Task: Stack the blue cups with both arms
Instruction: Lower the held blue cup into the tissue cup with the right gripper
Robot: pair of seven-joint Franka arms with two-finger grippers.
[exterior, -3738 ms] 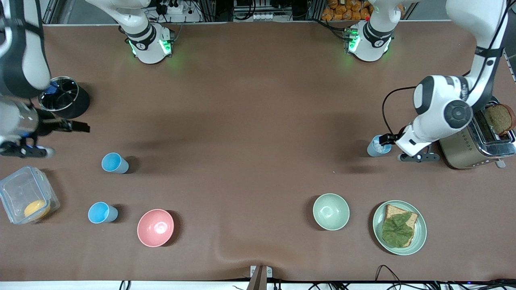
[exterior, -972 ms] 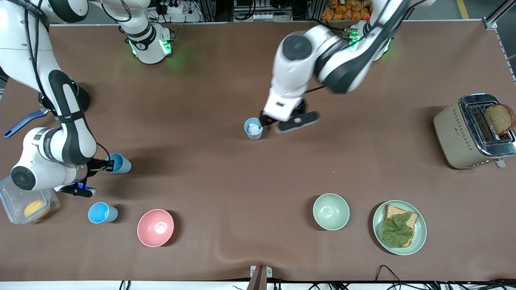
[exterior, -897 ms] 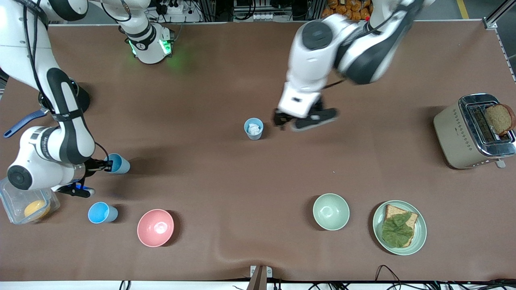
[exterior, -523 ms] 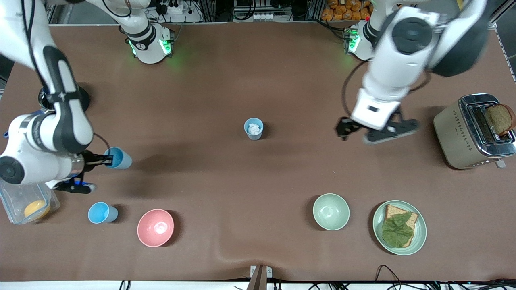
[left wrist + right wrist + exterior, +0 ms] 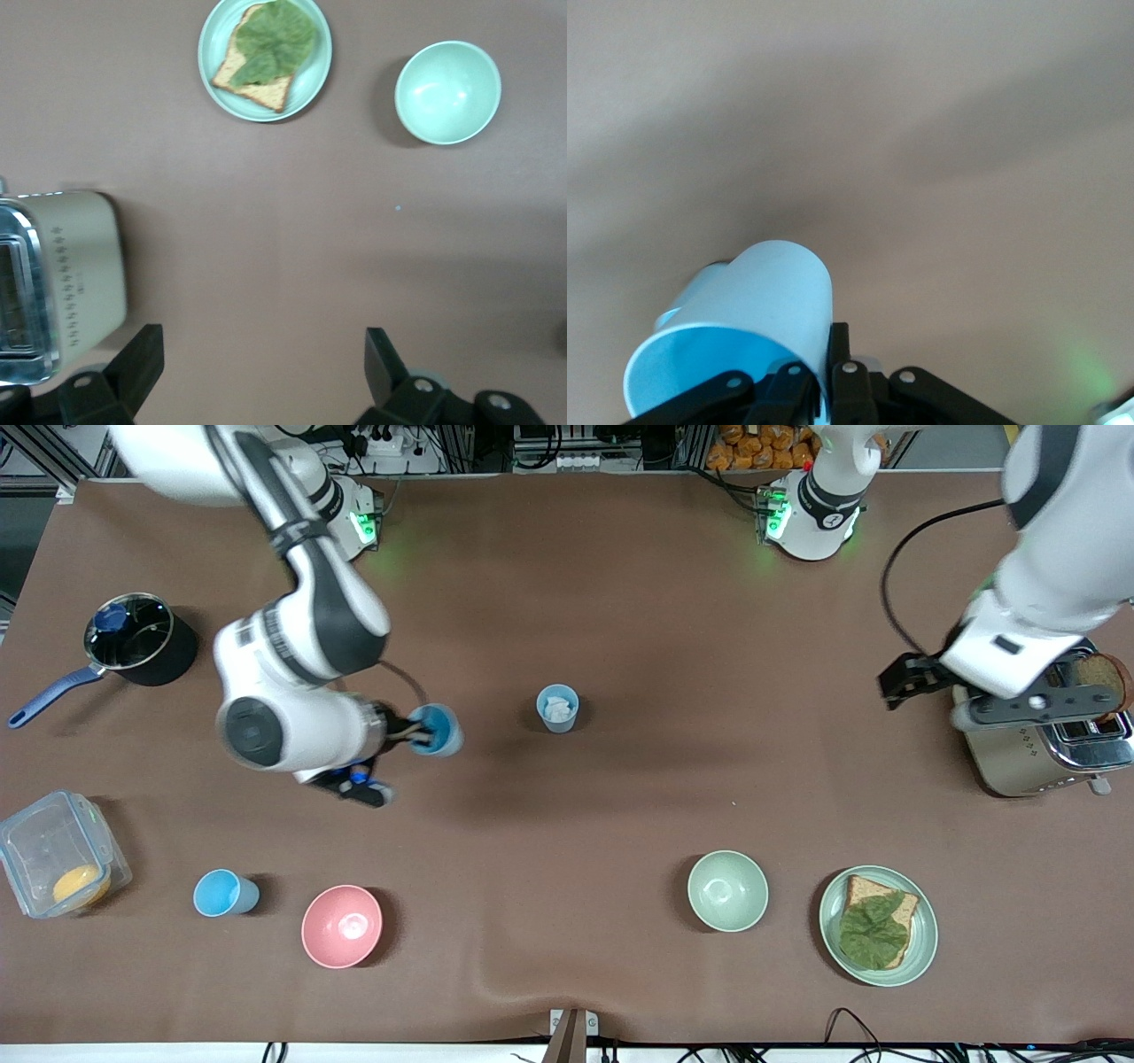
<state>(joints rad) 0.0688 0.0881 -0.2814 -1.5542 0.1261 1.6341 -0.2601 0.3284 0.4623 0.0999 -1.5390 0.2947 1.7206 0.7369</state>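
Right gripper [image 5: 415, 734] carried blue cup [image 5: 437, 730] toward center; wrist shows rim pinched.

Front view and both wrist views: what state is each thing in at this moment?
Right gripper: shut on a light-blue plastic cup, carried above the table.
Left gripper: open, empty, by the toaster.
Paler grey-blue cup: upright, white scrap inside.
Third light-blue cup: upright, empty.
Toaster: bread slice sticking up.
Clear plastic box: open.

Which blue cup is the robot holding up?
The blue cup pinched at its rim by the right gripper, over the table's middle. The paler cup with the white scrap and the cup beside the pink bowl stand untouched.
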